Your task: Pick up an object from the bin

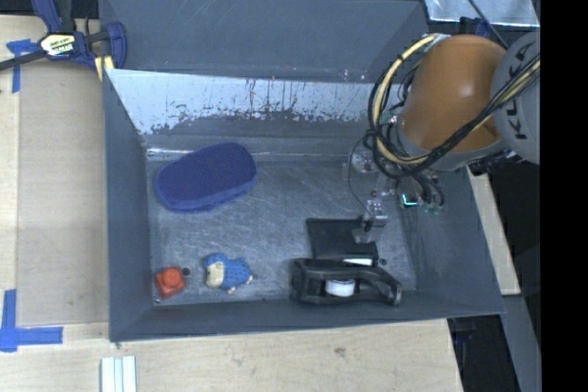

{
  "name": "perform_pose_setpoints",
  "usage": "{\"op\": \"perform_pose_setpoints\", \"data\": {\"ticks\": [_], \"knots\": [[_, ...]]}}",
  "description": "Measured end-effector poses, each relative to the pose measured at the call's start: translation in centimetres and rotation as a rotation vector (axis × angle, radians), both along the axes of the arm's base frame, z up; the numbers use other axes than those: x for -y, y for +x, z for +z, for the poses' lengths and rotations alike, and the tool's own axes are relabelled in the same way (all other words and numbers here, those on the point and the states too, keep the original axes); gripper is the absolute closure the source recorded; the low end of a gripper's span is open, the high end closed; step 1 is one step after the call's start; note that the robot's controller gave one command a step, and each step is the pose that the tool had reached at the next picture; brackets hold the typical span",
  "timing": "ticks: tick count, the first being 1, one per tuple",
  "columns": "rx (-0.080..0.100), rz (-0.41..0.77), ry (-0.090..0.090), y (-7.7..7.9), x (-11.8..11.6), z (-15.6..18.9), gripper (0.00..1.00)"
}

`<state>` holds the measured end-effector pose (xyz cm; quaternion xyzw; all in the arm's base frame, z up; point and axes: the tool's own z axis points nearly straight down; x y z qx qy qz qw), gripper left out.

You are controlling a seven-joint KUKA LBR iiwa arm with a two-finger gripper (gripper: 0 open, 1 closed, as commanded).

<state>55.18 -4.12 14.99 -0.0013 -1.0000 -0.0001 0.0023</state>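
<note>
Black flat piece [329,239]: lying on the floor of the bin [124,225], front right.
Jaws: hanging at its right corner; open or closed, I cannot tell.
Black looped item [345,282]: lying just in front, near the front wall.
Others: blue oval pad [205,176] lying rear left; orange bit [169,281] and blue-yellow toy [226,272] sitting front left.

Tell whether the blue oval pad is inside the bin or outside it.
Inside. The blue oval pad lies flat on the floor of the bin, close to the back wall, with the grey sides all round it.
</note>
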Motion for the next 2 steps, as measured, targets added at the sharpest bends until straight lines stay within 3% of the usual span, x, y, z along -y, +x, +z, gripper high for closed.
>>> {"op": "perform_pose_setpoints", "data": {"ticks": [1, 2], "knots": [[0.018, 0.094, -0.002, -2.3, 0.8, -5.2, 0.00], [0.027, 0.212, -0.003, -1.3, 1.7, -7.5, 0.00]]}}
